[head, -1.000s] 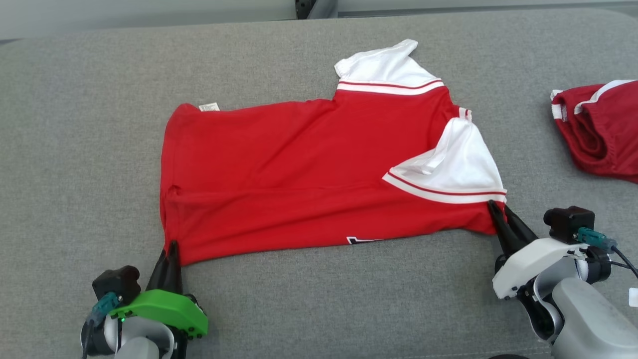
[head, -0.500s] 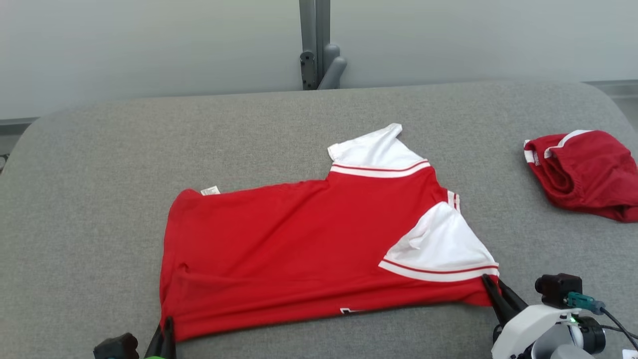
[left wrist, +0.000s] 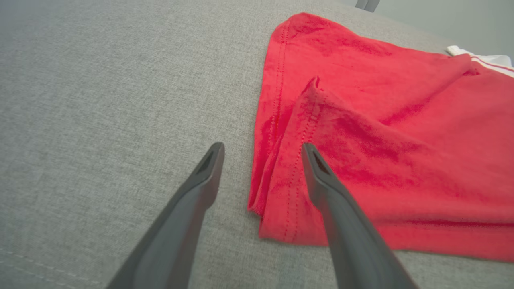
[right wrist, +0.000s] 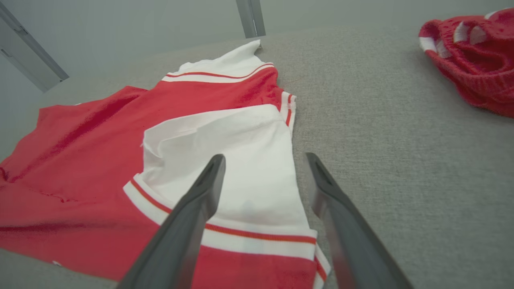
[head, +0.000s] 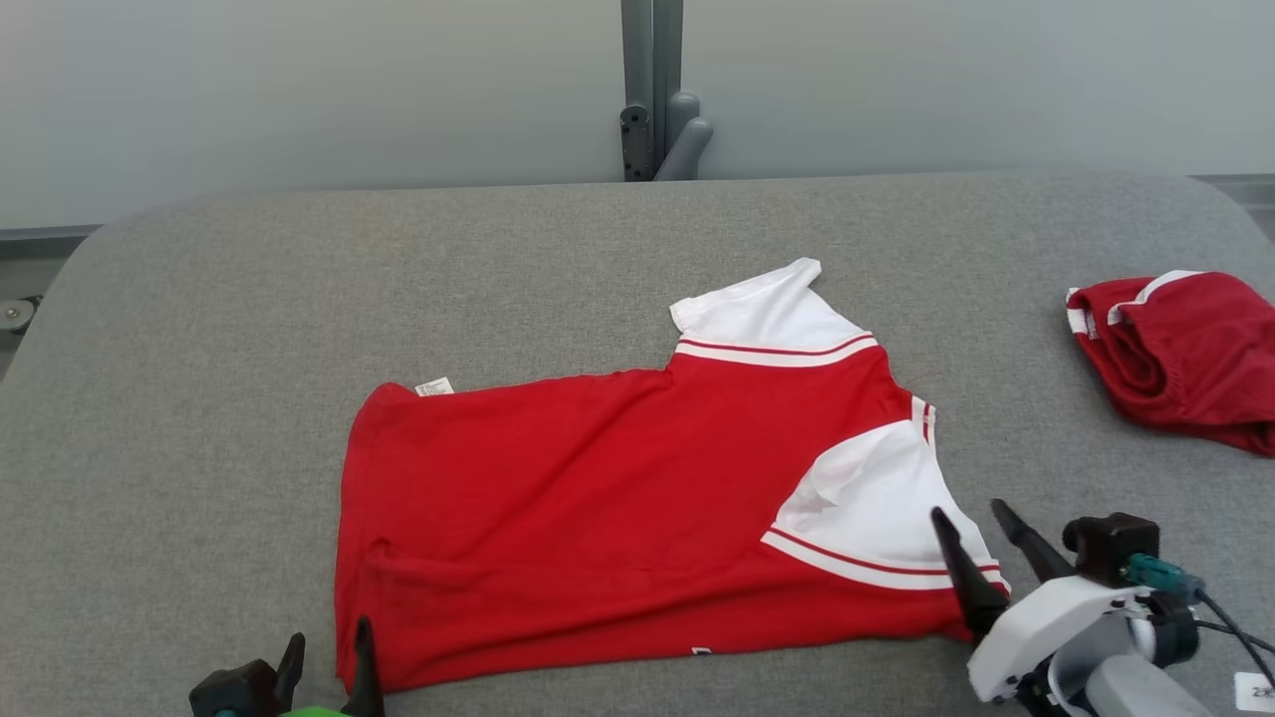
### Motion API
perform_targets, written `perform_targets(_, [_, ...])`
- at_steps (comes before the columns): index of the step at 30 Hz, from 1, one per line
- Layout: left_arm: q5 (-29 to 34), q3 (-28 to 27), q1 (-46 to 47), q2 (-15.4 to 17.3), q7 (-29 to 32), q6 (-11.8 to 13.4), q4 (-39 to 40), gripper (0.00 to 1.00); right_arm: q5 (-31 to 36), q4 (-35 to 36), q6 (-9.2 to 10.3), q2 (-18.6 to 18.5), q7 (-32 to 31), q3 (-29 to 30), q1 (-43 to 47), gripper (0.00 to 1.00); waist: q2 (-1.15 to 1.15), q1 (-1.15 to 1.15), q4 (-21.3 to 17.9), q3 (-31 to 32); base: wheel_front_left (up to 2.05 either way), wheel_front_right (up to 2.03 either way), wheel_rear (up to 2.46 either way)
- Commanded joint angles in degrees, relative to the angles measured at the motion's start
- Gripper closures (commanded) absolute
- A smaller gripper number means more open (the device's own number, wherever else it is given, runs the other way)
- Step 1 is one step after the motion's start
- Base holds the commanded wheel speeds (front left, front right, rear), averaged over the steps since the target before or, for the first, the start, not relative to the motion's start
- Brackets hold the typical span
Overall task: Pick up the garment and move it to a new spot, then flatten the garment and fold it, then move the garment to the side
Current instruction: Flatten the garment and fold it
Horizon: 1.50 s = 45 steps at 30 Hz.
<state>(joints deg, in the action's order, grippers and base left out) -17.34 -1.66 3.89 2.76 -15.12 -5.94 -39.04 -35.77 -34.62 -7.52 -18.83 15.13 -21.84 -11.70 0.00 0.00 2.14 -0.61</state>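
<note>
At the bottom left of the head view the left gripper (head: pixel 329 637) stands with its two dark fingers spread wide and nothing between them. In its wrist view one finger is over bare cloth and the other over the doubled hem at the corner of the garment (head: pixel 598 498); I can't tell whether it touches. At the lower right the right gripper (head: pixel 968 510) is also wide open and empty, its tips over the edge of the near white sleeve (head: pixel 867 498), which lies folded in across the red body.

The garment, a red shirt with white, red-striped sleeves, lies spread mostly flat in the middle of the grey padded surface (head: pixel 199 349), with some creasing along its near left edge. Further up, a small white label (head: pixel 434 386) pokes out at its far left corner and the other sleeve (head: pixel 767 309) points toward the top of the frame. Well apart, at the right edge, sits a second red piece (head: pixel 1185 349), bunched. Behind, a grey post (head: pixel 652 90) rises against the pale wall (head: pixel 299 90).
</note>
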Motion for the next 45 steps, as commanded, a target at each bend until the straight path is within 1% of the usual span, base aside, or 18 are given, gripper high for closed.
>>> perform_targets(1, [0.32, 0.33, -1.31, 0.29, 0.03, 0.48, 0.76, 0.00, 0.97, 1.62, 0.08, 1.10, -0.03, -0.64, 0.66, 0.00, 0.00, 0.00, 0.12, -0.34, 0.00, 0.00, 0.00])
perform_targets(6, [-0.76, 2.17, -1.03, 0.30, 0.03, 0.84, 2.32, 0.00, 1.65, 4.80, 0.08, 3.20, -0.03, -5.37, 0.85, 0.00, 0.00, 0.00, 0.60, -1.59, 0.00, 0.00, 0.00])
perform_targets(9, [-1.30, 3.25, -0.13, 0.30, 0.03, 1.10, 2.67, 0.00, 1.01, 4.48, 0.08, 4.07, -0.03, -7.80, -0.73, 0.00, 0.00, 0.00, 1.16, -2.53, 0.00, 0.00, 0.00])
perform_targets(13, [-1.67, 4.69, 0.91, 0.31, 0.03, 1.40, 3.02, 0.00, 1.52, 3.03, 0.08, 4.86, -0.03, -8.62, -2.89, 0.00, 0.00, 0.00, 2.37, -3.94, 0.00, 0.00, 0.00])
perform_targets(14, [-1.78, 4.89, 1.05, 0.31, 0.03, 1.50, 3.11, 0.00, 1.75, 2.46, 0.08, 5.08, -0.03, -8.82, -3.47, 0.04, 0.00, 0.00, 2.74, -4.31, 0.00, 0.00, 0.00])
perform_targets(15, [-1.89, 4.97, 1.16, 0.31, 0.03, 1.62, 3.23, 0.00, 1.87, 1.93, 0.08, 5.30, -0.03, -9.01, -4.12, 0.22, 0.00, 0.00, 3.06, -4.66, 0.00, 0.00, 0.00])
perform_targets(16, [-1.94, 5.00, 1.37, 0.32, 0.03, 1.61, 3.37, 0.00, 2.02, 1.53, 0.08, 5.45, -0.03, -8.97, -4.85, 0.47, 0.00, 0.00, 3.38, -5.04, 0.00, 0.00, 0.00])
perform_targets(17, [-1.94, 5.11, 1.57, 0.30, 0.03, 1.65, 3.47, 0.00, 2.18, 1.03, 0.08, 5.61, -0.03, -8.91, -5.51, 0.75, 0.00, 0.00, 3.69, -5.41, 0.00, 0.00, 0.00])
perform_targets(18, [-2.07, 5.21, 1.62, 0.30, 0.03, 1.73, 3.56, 0.00, 2.36, 0.59, 0.08, 5.82, -0.03, -8.71, -6.03, 0.94, 0.00, 0.00, 3.99, -5.74, 0.00, 0.00, 0.00])
perform_targets(19, [-2.17, 5.33, 1.71, 0.30, 0.03, 1.80, 3.69, 0.00, 2.48, -0.08, 0.08, 6.03, -0.03, -8.68, -6.50, 1.00, 0.00, 0.00, 4.28, -6.08, 0.00, 0.00, 0.00])
perform_targets(27, [-2.75, 6.80, 3.48, 0.30, 0.03, 2.01, 4.25, 0.00, 3.72, -4.93, 0.08, 8.57, -0.03, -6.93, -12.10, 1.00, 0.00, 0.00, 5.92, -8.38, 0.00, 0.00, 0.00])
perform_targets(28, [-2.49, 7.20, 4.09, 0.30, 0.03, 2.05, 4.23, 0.00, 3.65, -7.48, 0.07, 9.23, -0.02, -7.46, -13.61, 0.43, 0.00, 0.00, 6.13, -8.63, 0.00, 0.00, 0.00])
perform_targets(29, [-2.35, 7.41, 4.42, 0.30, 0.03, 2.06, 4.18, 0.00, 3.37, -9.25, 0.07, 9.59, -0.03, -7.80, -14.25, 0.00, 0.00, 0.00, 6.23, -8.72, 0.00, 0.00, 0.00])
perform_targets(30, [-2.35, 7.41, 4.42, 0.30, 0.03, 2.06, 4.18, 0.00, 3.37, -9.25, 0.07, 9.59, -0.03, -7.80, -14.25, 0.00, 0.00, 0.00, 6.23, -8.72, 0.00, 0.00, 0.00])
perform_targets(32, [-1.90, 7.80, 5.31, 0.29, 0.03, 2.05, 4.10, 0.00, 3.13, -12.32, 0.07, 9.92, -0.05, -8.47, -15.74, 0.00, 0.00, 0.00, 6.33, -8.86, 0.00, 0.00, 0.00])
perform_targets(34, [-1.70, 7.75, 6.43, 0.31, 0.03, 1.95, 4.53, 0.00, 3.12, -11.80, 0.08, 9.70, -0.05, -7.39, -17.18, 0.00, 0.00, 0.00, 6.17, -9.02, 0.00, 0.00, 0.00])
perform_targets(39, [-0.23, 6.28, 9.53, 0.29, 0.03, 2.03, 5.24, 0.00, 5.66, -4.82, 0.08, 8.31, -0.04, -2.32, -15.29, 0.00, 0.00, 0.00, 4.40, -9.42, 0.00, 0.00, 0.00])
perform_targets(45, [2.31, 4.05, 16.00, 1.13, 0.03, 1.18, 1.83, 0.00, 8.04, 1.63, 0.07, 8.12, -0.04, 2.09, -12.32, 0.00, 0.00, 0.00, 1.18, -11.00, 0.00, 0.00, 0.00])
